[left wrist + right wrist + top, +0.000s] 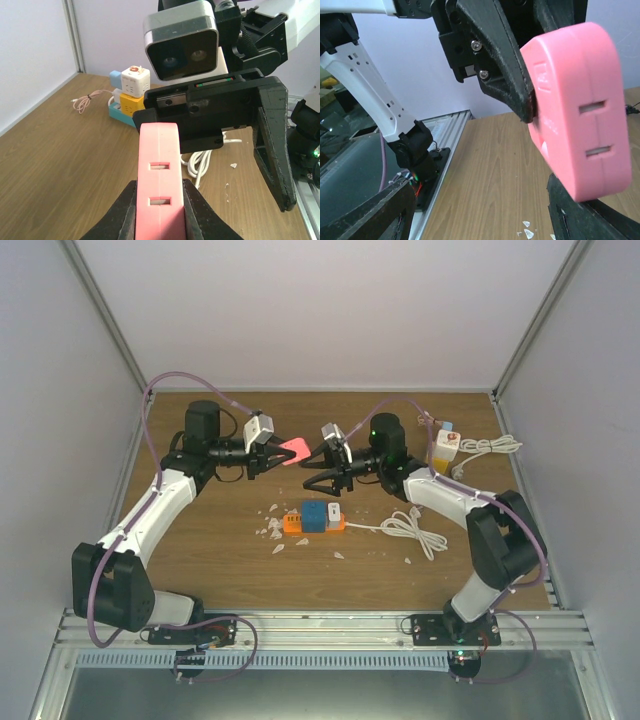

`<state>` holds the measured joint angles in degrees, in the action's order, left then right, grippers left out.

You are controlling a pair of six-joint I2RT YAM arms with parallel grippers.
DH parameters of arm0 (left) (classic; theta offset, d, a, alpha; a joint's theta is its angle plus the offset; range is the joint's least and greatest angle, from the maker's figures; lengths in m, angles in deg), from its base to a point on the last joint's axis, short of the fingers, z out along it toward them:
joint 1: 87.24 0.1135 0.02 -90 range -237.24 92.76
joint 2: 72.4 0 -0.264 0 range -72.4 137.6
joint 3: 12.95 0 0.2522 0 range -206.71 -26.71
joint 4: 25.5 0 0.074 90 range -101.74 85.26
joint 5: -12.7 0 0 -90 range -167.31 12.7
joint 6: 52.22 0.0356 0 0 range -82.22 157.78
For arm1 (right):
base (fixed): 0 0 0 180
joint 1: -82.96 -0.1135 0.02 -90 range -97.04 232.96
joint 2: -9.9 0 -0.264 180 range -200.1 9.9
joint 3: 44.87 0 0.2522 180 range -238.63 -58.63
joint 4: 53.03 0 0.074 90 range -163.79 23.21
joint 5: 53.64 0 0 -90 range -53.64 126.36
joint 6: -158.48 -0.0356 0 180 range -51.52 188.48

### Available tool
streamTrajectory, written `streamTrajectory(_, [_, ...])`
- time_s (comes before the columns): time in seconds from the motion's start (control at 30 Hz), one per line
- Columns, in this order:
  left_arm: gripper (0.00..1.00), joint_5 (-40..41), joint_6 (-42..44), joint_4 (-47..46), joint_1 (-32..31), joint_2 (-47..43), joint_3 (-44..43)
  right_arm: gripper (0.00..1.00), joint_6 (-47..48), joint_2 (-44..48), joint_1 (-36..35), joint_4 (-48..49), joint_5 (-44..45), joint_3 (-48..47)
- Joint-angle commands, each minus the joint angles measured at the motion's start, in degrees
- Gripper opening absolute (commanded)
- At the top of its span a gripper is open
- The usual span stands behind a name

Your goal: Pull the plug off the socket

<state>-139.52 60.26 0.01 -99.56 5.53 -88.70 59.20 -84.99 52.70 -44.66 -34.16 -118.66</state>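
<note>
My left gripper is shut on a pink socket block with two slots and holds it in the air above the table. The block is in the lower middle of the left wrist view, pinched between both fingers, and shows in the right wrist view. My right gripper is open and empty, facing the block from the right without touching it; one of its black fingers shows in the left wrist view. On the table an orange power strip carries a blue plug and a white plug.
A coiled white cable lies right of the strip. A stack of white, yellow and blue cube adapters with a cable stands at the back right. White debris bits lie left of the strip. Walls enclose the table.
</note>
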Motion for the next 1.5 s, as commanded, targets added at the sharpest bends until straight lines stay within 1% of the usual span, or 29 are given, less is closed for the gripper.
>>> streamTrajectory(0.0, [0.00, -1.7, 0.3, -1.9, -0.9, -1.4, -0.8, 0.73, -5.7, -1.3, -0.1, 6.1, -0.1, -1.7])
streamTrajectory(0.1, [0.00, -1.8, 0.6, -1.7, -1.1, -1.5, -0.3, 0.73, -6.4, -1.2, -0.1, 7.0, 0.1, -1.9])
streamTrajectory(0.33, [0.00, -4.7, 2.5, 0.4, -1.5, -1.8, -0.2, 0.73, -4.2, -1.3, 0.0, 5.5, 1.3, -2.8])
streamTrajectory(0.57, [0.00, -3.2, 1.6, 0.1, -1.6, -1.6, 0.6, 0.72, -1.8, -1.3, 0.1, 3.1, -0.2, -5.7])
streamTrajectory(0.63, [0.00, -1.9, 0.6, -0.6, -1.4, -1.5, 0.7, 0.70, -1.4, -1.1, 0.1, 2.4, -1.4, -6.3])
streamTrajectory(0.77, [0.00, 0.3, -1.4, -1.3, -1.2, -0.6, 0.5, 0.57, -0.4, -0.5, -0.2, 1.6, -3.1, -6.2])
streamTrajectory(0.8, [0.00, 0.5, -1.7, -1.3, -1.3, -0.3, 0.3, 0.52, 0.2, -0.4, -0.3, 1.0, -3.0, -6.2])
streamTrajectory(0.93, [0.00, 0.2, -2.1, -1.8, -1.2, -0.1, 0.1, 0.38, 1.3, -0.1, -0.4, -0.5, -2.6, -5.8])
streamTrajectory(1.1, [0.01, 0.1, -2.0, -1.5, 0.0, 0.0, 0.0, 0.26, 2.2, 0.4, -0.4, -2.1, -2.4, -5.3])
streamTrajectory(1.17, [0.03, -0.2, -1.8, -0.8, 0.6, 0.0, -0.1, 0.20, 2.4, 0.5, -0.4, -2.8, -2.1, -5.3])
streamTrajectory(1.23, [0.07, -0.3, -1.1, 0.0, 1.0, 0.0, 0.0, 0.13, 2.2, 0.4, -0.4, -3.1, -1.9, -5.5])
streamTrajectory(1.3, [0.16, -1.3, -1.0, 0.5, 1.3, -0.2, 0.2, 0.07, 1.6, 0.4, -0.4, -3.1, -1.7, -5.7])
streamTrajectory(1.4, [0.27, -2.0, -0.7, 1.7, 2.2, -0.1, 0.2, 0.01, 0.5, 0.2, -0.2, -2.5, -1.6, -5.8])
streamTrajectory(1.47, [0.38, -2.6, -1.0, 2.1, 3.4, 0.1, 0.2, 0.01, -0.3, 0.2, -0.1, -2.1, -1.5, -5.9])
